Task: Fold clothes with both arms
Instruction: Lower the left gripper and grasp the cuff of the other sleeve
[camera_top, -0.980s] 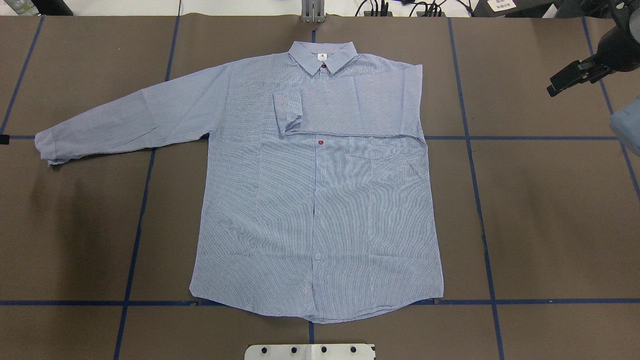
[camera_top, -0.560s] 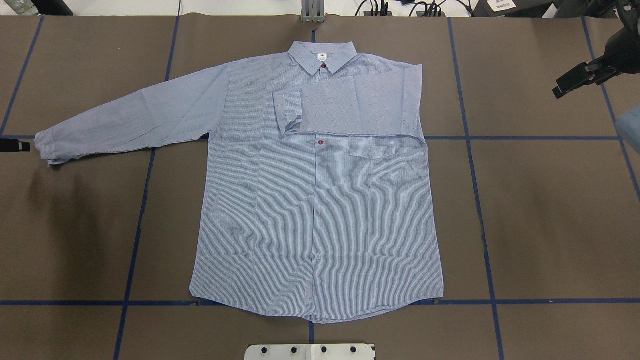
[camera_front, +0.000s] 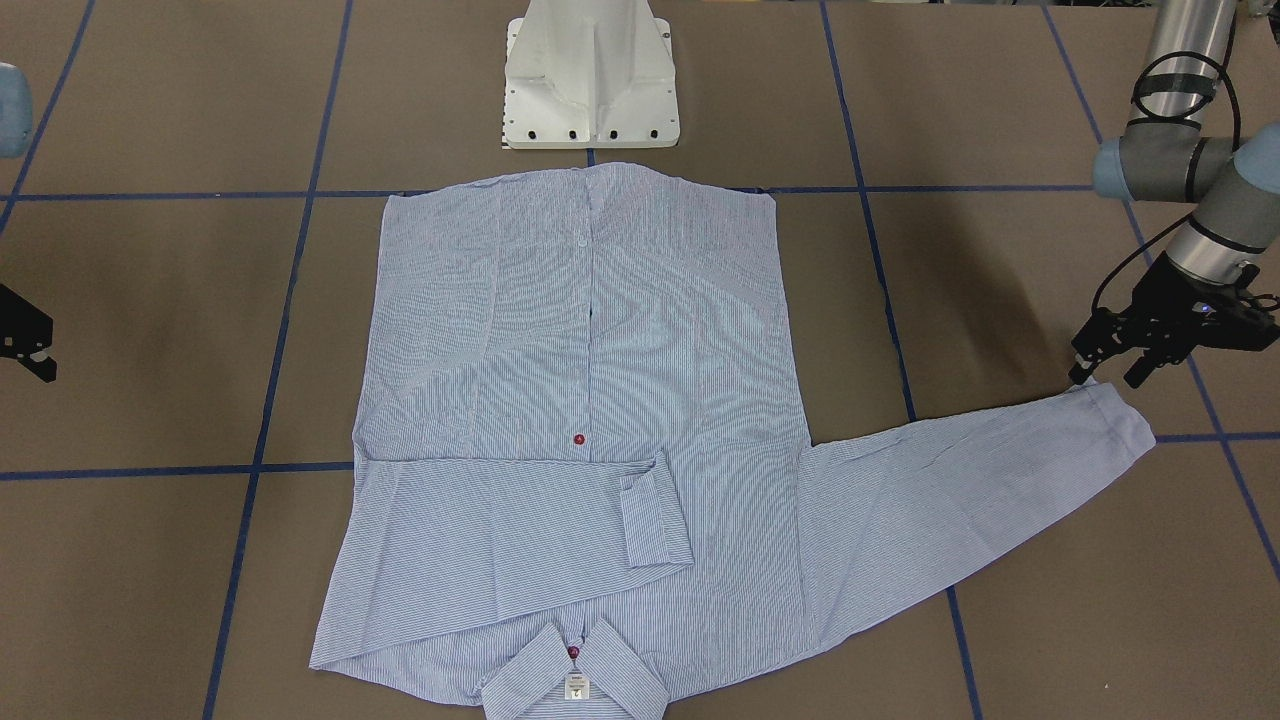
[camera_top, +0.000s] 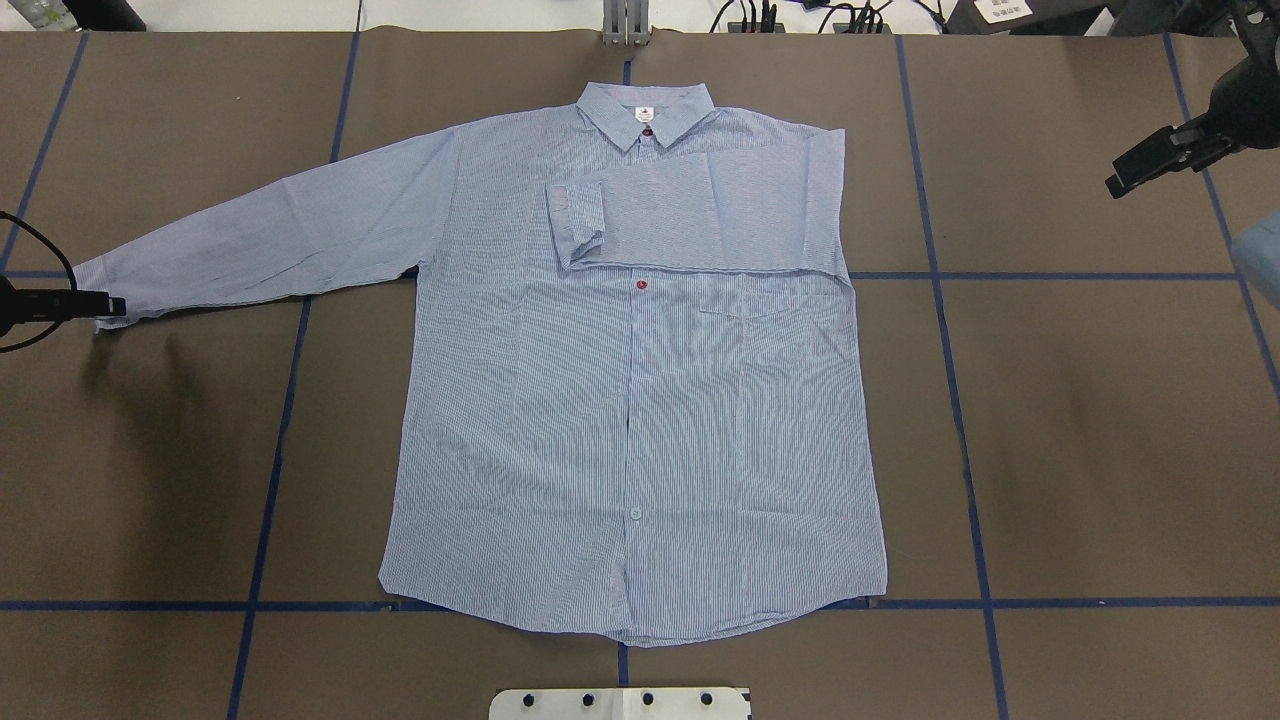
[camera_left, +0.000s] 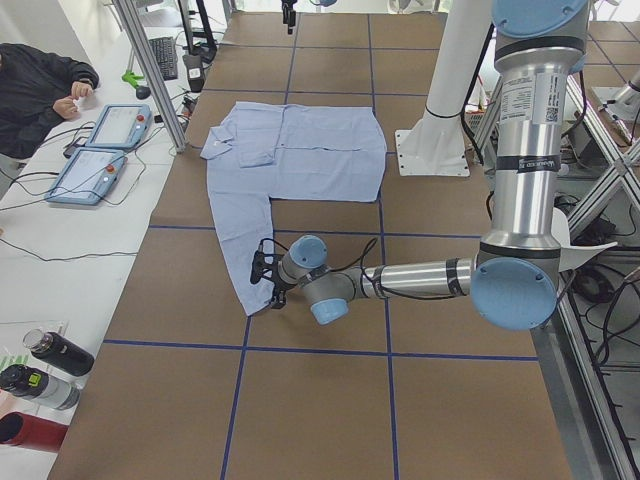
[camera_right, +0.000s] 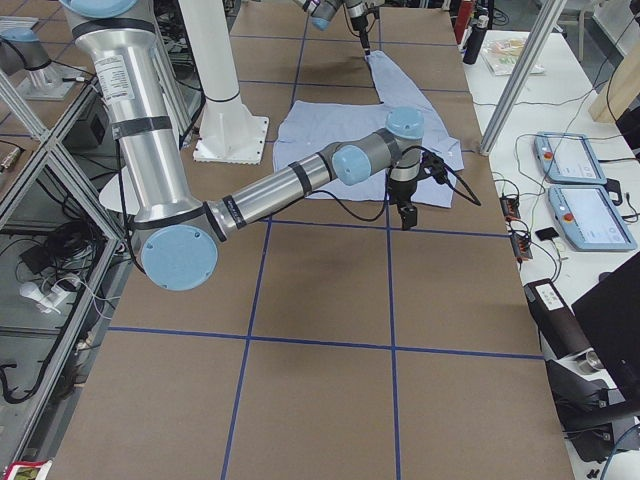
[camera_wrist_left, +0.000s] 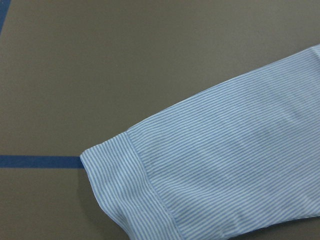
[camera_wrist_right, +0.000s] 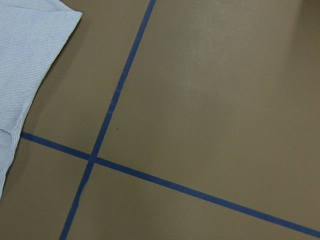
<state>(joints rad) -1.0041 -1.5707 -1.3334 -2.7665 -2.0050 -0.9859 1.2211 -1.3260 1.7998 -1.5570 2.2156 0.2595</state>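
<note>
Left gripper (camera_front: 1108, 372): jaws stood apart and held nothing; the fingertips were low over the table (camera_top: 1050, 400).
Left sleeve cuff (camera_front: 1115, 420): lay flat just beyond the left fingertips, at their outer side. Whether a fingertip touched the cuff edge could not be told.
Right gripper (camera_top: 1118, 183): was raised over bare table. Its jaws were wide open; nothing hung from them.
Shirt (camera_top: 640, 400): lay spread flat, front up and buttoned, well apart from the right jaws, toward the robot's left of them. Only its left sleeve reached to the left jaws.
Right sleeve (camera_top: 700, 215): was folded across the chest, below the collar (camera_top: 645, 110), with its cuff near the button line, far from both sets of jaws.
Left wrist view: showed the striped cuff close below, beside a blue tape line (camera_wrist_left: 40, 161).
</note>
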